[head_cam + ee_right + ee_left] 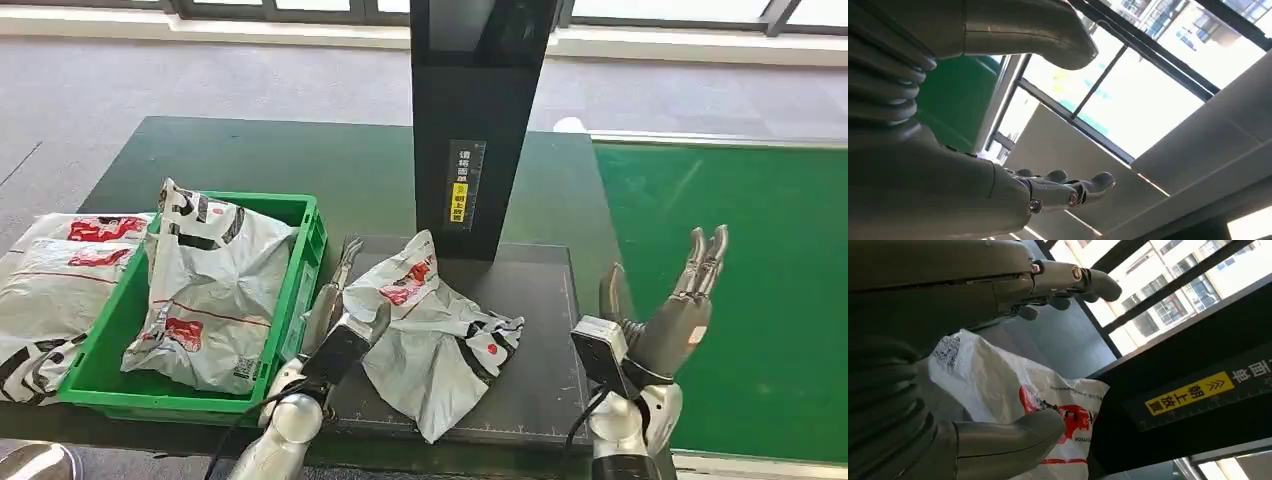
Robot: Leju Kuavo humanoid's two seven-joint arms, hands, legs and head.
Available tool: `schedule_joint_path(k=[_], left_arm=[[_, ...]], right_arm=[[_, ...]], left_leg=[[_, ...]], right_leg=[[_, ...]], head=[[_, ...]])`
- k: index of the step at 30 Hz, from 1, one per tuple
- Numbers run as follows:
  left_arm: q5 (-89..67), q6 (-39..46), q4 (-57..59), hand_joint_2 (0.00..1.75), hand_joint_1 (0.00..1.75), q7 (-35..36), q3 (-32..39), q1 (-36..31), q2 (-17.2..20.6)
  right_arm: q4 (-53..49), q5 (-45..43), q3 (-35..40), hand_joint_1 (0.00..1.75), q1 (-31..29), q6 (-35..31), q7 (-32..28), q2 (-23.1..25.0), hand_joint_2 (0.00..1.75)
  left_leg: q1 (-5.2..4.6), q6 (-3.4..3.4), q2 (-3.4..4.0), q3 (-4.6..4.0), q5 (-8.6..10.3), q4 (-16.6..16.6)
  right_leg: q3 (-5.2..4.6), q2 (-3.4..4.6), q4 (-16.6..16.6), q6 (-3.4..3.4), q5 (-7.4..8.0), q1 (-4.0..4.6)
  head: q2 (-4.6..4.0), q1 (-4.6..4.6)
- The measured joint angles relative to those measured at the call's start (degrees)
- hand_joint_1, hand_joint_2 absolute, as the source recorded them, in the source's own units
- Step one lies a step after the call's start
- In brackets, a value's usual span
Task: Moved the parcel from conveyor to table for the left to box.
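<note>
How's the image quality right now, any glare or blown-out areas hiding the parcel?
Head view: even daylight, sharp, parcel clearly lit on the dark mat. Left wrist view: windows overexposed, left hand close and soft, but the parcel's print stays readable. Right wrist view: strong backlight through the glass, right hand in shade.

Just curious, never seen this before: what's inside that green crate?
One grey-white parcel with red and black print lies in the green crate, leaning over its far rim. It covers most of the floor, so anything beneath it can't be seen.
</note>
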Motion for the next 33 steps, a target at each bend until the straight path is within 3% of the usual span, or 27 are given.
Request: schedule_joint_path(k=[15,26,30,31,32,33], left_arm=[[-2.33,0.37,2.29,1.75,0.0,1.31,-1.03,-0.46,0.0],[-17.06,6.05,10.38,1.75,0.0,11.09,-2.99,-2.07,-0.11],[-29.8,10.32,15.83,1.75,0.0,21.84,-4.48,-3.97,-0.31],[-31.76,11.13,17.27,1.75,0.1,23.5,-4.7,-4.61,-0.46],[-32.64,11.63,18.32,1.75,0.54,24.13,-4.9,-5.16,-0.5],[-32.98,11.85,19.11,1.75,0.54,24.42,-4.94,-5.72,-0.63]], right_arm=[[-0.94,0.0,-0.92,0.0,0.42,0.04,0.0,0.5,1.75],[-1.14,0.0,-1.31,0.0,0.38,0.04,0.0,1.01,1.75],[-1.44,0.3,-1.36,0.0,0.36,0.04,0.0,1.07,1.75],[-1.44,0.59,-1.4,0.0,0.37,0.04,0.0,1.12,1.75],[-1.44,0.72,-1.42,0.0,0.37,0.04,0.0,1.18,1.75],[-1.44,0.77,-1.42,0.0,0.37,0.04,0.0,1.25,1.75]], left_leg=[[0.0,0.0,-0.01,0.0,0.0,0.0],[0.0,0.0,-0.01,0.01,0.0,0.0],[0.0,0.0,-0.01,0.01,0.0,0.0],[0.0,0.0,-0.01,0.01,0.0,0.0],[0.0,0.0,-0.01,0.01,0.0,0.0],[0.0,0.0,-0.02,0.02,0.0,0.0]], right_leg=[[0.0,0.0,0.0,0.0,0.0,0.0],[0.01,0.01,0.0,0.0,0.0,0.0],[0.02,-0.01,0.0,0.0,0.0,0.0],[0.03,-0.01,0.0,0.0,0.0,0.0],[0.03,-0.01,0.0,0.0,0.0,0.0],[0.05,-0.01,0.0,0.0,0.0,0.0]], head=[[0.0,0.0],[0.02,0.0],[0.0,-0.02],[0.0,0.0],[0.02,-0.02],[0.0,0.0]])
